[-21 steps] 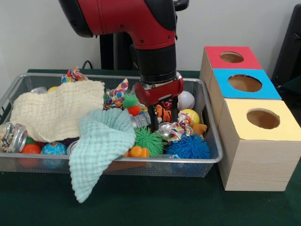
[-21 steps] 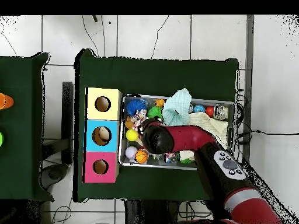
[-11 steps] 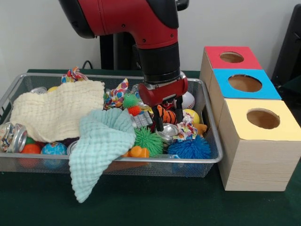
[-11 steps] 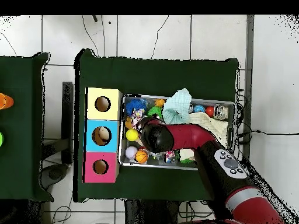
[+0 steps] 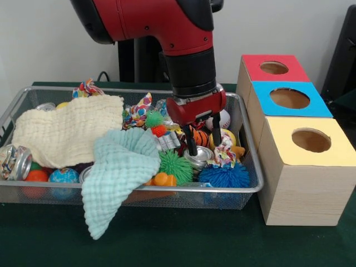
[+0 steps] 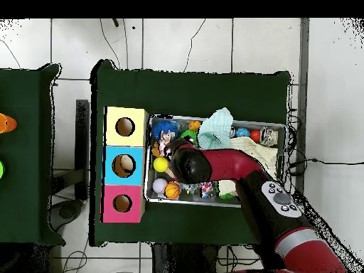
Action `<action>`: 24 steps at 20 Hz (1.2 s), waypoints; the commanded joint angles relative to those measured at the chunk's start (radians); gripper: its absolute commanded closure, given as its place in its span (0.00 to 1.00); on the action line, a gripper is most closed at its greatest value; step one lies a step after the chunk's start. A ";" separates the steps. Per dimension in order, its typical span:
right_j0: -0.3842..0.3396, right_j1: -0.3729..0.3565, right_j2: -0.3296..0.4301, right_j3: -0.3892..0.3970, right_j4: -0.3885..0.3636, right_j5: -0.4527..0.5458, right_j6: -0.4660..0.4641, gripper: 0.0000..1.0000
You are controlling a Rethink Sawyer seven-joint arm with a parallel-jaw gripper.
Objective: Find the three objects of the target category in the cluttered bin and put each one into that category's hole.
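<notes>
My jaws (image 5: 204, 142) spread, straddling striped toy (image 5: 198, 136) in bin (image 5: 250, 183). Two cloths, three holed boxes (image 5: 303, 142) alongside. Silver can (image 5: 198, 157), blue spiky ball (image 5: 223, 175) crowding.

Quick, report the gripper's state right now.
Gripper: open, its fingers spread over the toys in the wire bin, with an orange striped toy between them; not gripping anything.
</notes>
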 commanded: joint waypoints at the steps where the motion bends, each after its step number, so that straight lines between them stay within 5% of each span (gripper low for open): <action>1: -0.022 -0.009 0.092 -0.018 0.042 -0.079 0.158 0.00; 11: -0.003 -0.100 0.070 -0.020 0.105 -0.015 0.170 0.00; 24: 0.036 -0.019 -0.016 -0.006 0.100 0.019 0.155 0.00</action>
